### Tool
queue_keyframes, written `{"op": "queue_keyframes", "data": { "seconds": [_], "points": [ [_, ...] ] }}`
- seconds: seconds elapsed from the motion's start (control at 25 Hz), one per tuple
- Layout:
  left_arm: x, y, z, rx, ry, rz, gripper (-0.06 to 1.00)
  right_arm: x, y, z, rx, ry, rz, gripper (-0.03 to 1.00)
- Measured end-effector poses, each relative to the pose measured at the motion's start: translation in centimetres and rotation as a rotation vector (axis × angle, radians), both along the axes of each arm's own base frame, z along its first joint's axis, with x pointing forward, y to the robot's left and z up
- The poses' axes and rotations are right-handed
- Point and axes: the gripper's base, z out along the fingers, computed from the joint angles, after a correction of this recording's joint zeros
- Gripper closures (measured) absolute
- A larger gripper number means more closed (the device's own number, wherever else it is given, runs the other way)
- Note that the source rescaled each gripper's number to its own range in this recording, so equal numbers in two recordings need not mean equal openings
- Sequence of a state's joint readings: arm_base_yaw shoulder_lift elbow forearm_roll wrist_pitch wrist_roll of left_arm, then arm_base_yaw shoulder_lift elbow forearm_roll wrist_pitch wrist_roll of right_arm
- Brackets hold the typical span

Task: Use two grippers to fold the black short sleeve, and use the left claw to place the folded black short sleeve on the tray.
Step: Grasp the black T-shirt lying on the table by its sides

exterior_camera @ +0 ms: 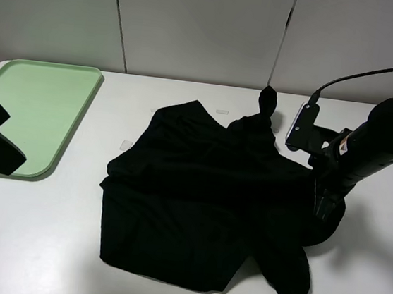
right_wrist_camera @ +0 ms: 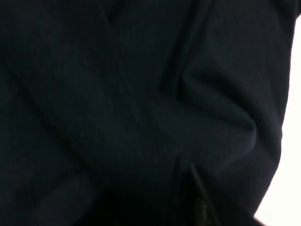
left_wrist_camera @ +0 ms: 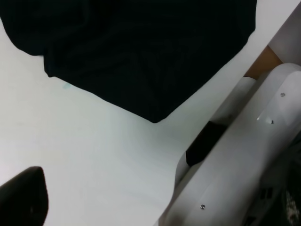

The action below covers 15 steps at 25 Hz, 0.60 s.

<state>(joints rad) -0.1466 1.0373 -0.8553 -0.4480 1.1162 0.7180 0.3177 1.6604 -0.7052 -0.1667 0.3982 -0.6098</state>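
Reach favours your right end effector (exterior_camera: pixel 323 204), buried in the right edge of the black short sleeve (exterior_camera: pixel 197 204) crumpled on the bench (exterior_camera: pixel 43 243), grip unreadable. Your left end effector (exterior_camera: pixel 1 146), spread and empty, hangs well apart by the tray (exterior_camera: pixel 54 88).

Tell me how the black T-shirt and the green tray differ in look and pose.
The black T-shirt is soft, matte and rumpled; the tray is smooth, pale green with a raised rim. The T-shirt sprawls unevenly mid-table; the tray sits square at the far left. Both rest on the white table.
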Motion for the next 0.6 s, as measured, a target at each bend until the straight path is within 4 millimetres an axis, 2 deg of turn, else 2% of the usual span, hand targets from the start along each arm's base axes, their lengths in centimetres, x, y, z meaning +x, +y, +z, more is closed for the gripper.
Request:
{"op": "queue_keyframes", "data": {
  "seconds": [0.16,0.2,0.36,0.6],
  "points": [
    [0.4,0.0,0.1,0.002,-0.057,-0.007,-0.06,0.0,0.0,0.0,-0.002,0.0,0.002,0.94],
    [0.5,0.0,-0.1,0.002,-0.07,-0.006,-0.06,0.0,0.0,0.0,-0.003,-0.001,0.004,0.97],
    [1.2,0.1,-1.0,0.013,-0.12,-0.002,-0.06,0.0,0.0,0.0,-0.009,-0.003,0.018,0.97],
    [3.6,-0.1,-2.8,0.039,-0.13,-0.005,-0.06,0.0,0.0,0.0,-0.012,-0.003,0.027,0.97]
  ]
}}
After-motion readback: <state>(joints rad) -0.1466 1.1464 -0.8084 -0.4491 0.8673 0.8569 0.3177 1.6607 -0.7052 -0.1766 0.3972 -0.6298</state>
